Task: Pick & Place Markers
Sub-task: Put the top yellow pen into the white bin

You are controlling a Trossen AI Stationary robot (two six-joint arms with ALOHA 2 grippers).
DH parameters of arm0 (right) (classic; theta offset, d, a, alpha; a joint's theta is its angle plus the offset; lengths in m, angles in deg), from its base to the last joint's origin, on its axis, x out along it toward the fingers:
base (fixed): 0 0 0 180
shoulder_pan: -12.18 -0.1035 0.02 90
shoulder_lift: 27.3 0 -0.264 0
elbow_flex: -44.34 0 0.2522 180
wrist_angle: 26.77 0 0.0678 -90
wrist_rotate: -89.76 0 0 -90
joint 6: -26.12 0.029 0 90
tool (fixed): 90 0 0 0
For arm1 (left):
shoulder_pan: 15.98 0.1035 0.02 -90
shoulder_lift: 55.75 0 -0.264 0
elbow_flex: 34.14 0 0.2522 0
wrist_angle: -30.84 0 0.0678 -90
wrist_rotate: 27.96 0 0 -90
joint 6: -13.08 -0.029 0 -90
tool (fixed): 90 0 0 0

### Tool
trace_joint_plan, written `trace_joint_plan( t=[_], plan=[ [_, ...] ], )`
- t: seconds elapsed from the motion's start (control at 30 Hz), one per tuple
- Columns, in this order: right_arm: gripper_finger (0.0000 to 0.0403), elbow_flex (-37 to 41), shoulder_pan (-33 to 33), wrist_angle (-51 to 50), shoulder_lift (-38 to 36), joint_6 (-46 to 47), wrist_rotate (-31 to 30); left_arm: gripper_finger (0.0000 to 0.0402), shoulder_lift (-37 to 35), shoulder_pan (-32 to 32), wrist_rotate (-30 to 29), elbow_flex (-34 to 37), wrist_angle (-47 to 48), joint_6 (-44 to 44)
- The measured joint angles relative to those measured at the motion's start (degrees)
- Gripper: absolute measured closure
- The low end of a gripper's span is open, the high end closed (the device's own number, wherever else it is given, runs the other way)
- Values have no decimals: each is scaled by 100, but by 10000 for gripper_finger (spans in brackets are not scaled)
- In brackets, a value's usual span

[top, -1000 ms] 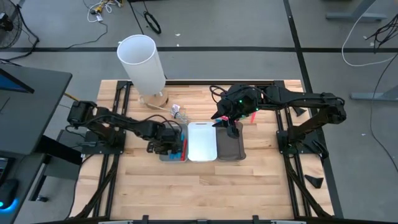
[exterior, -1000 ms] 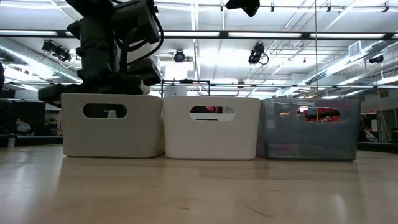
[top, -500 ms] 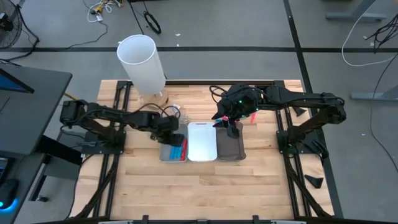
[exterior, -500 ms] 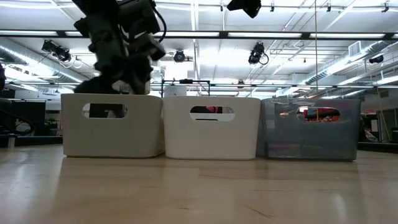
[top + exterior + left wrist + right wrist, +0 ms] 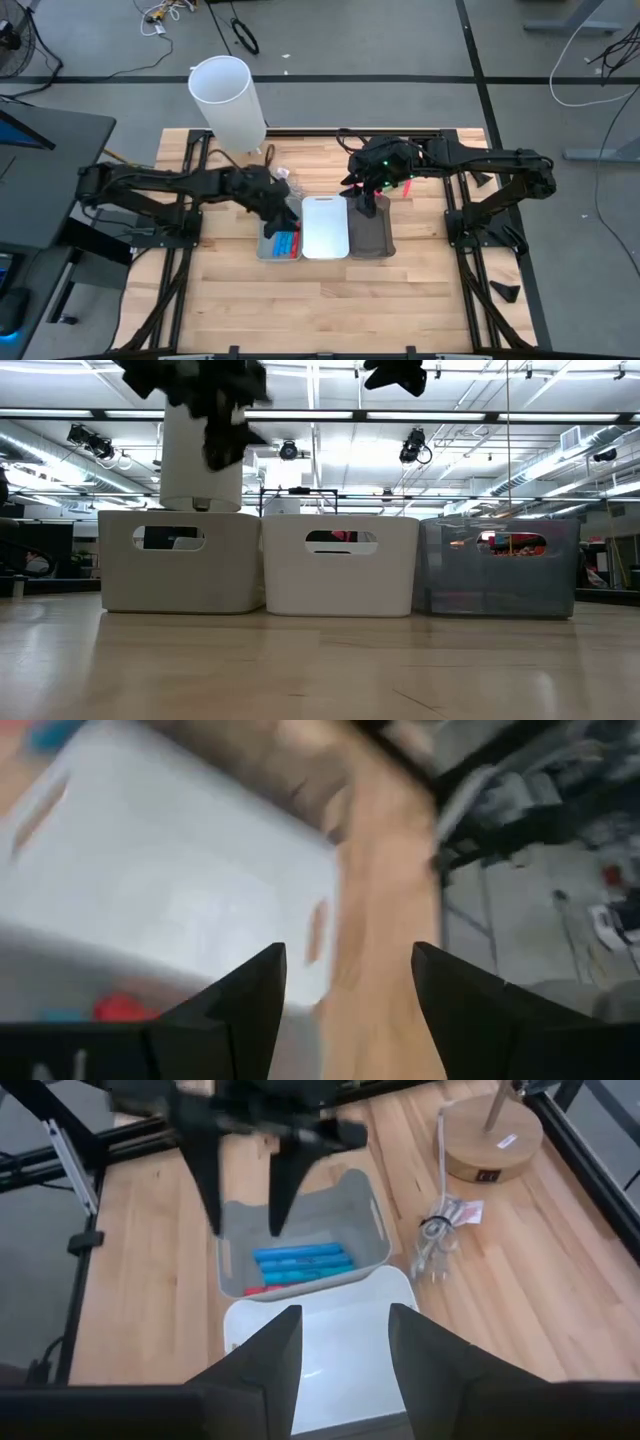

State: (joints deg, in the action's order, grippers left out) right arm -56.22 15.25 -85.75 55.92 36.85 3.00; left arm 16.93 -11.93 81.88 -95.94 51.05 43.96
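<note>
Left gripper (image 5: 268, 203) open and empty above the far rim of the grey tray (image 5: 263, 248); blue and red markers (image 5: 300, 1263) inside that tray. Right gripper (image 5: 367, 203) poised over the dark tray (image 5: 372, 243), fingers (image 5: 248, 1365) apart, seemingly empty, tips in sight. Risk ahead: clipping the white tray (image 5: 323, 228) or the tall white cylinder (image 5: 230, 100) through a hasty swing

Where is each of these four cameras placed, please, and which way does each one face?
High: overhead, straight down on the table; both arms show.
Low: table height, level across at three trays; arms hang above.
Left wrist: past open left hand, white tray below.
Right wrist: past right hand, sees left hand, markers.
Shared: the grey tray in high, right wrist.
</note>
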Motion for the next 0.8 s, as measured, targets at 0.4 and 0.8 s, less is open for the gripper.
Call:
trace_joint_plan(
  t=[0.4,0.8],
  plan=[
    [253,0,-29,130,2,533,25,177,-1056,79,-153,-8,-850,-1324],
    [253,0,-29,240,2,535,72,197,-1396,-52,-1030,-9,-1534,-1603]
  ],
)
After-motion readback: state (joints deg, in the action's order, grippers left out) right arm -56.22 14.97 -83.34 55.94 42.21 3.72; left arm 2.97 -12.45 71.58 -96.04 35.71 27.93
